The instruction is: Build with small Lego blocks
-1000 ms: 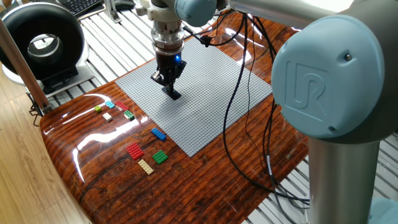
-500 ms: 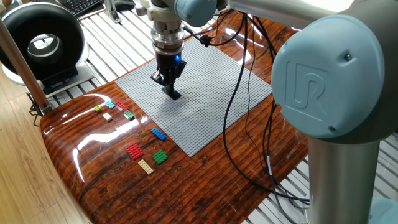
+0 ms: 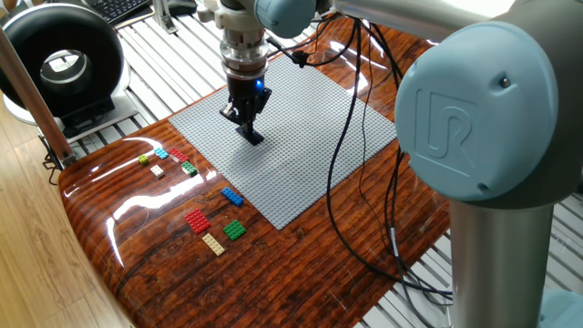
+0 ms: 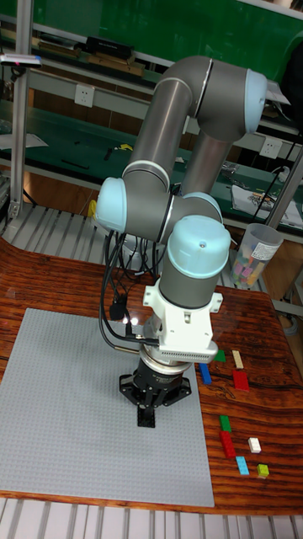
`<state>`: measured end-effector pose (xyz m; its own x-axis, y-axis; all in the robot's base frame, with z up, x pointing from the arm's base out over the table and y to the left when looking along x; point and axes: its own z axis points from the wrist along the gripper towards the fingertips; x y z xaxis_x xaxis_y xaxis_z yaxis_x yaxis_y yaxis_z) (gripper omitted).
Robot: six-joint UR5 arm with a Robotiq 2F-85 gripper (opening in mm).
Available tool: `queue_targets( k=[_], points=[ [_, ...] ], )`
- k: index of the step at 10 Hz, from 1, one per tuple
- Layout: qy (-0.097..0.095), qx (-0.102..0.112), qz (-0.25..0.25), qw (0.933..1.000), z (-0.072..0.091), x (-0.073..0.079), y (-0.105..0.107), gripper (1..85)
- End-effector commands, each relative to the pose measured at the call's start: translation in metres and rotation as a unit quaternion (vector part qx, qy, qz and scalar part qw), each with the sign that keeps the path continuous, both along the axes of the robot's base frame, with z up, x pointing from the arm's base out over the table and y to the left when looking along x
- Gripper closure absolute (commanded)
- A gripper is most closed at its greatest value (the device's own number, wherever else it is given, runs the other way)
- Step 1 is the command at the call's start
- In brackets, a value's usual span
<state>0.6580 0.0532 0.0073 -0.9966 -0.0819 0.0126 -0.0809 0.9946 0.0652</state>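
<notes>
My gripper (image 3: 251,137) points straight down onto the grey baseplate (image 3: 310,128), tips touching its left-middle part. The fingers look closed together; whether a small brick sits between them is hidden. In the tall fixed view the gripper (image 4: 146,418) stands on the baseplate (image 4: 59,404) near its right edge. Loose small Lego blocks lie on the wood beside the plate: blue (image 3: 232,196), red (image 3: 198,221), green (image 3: 235,230), tan (image 3: 213,243), and a cluster with a light blue one (image 3: 161,153) and a white one (image 3: 157,169). The same blocks show in the tall fixed view, such as red (image 4: 240,381) and white (image 4: 254,445).
Black cables (image 3: 351,182) trail from the arm across the plate's right side and the wooden table. A black ring-shaped device (image 3: 59,59) stands at the back left, a keyboard (image 3: 123,7) behind it. A clear cup of bricks (image 4: 252,253) stands at the back right.
</notes>
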Motion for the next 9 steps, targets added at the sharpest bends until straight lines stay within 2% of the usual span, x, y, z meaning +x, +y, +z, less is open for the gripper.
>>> queue_targets(
  k=[1, 9],
  points=[
    [0.001, 0.007, -0.003, 1.0000, 0.0024, -0.0014, 0.0021, 84.7],
    [0.000, 0.005, -0.003, 1.0000, 0.0019, -0.0026, 0.0016, 84.7]
  ],
)
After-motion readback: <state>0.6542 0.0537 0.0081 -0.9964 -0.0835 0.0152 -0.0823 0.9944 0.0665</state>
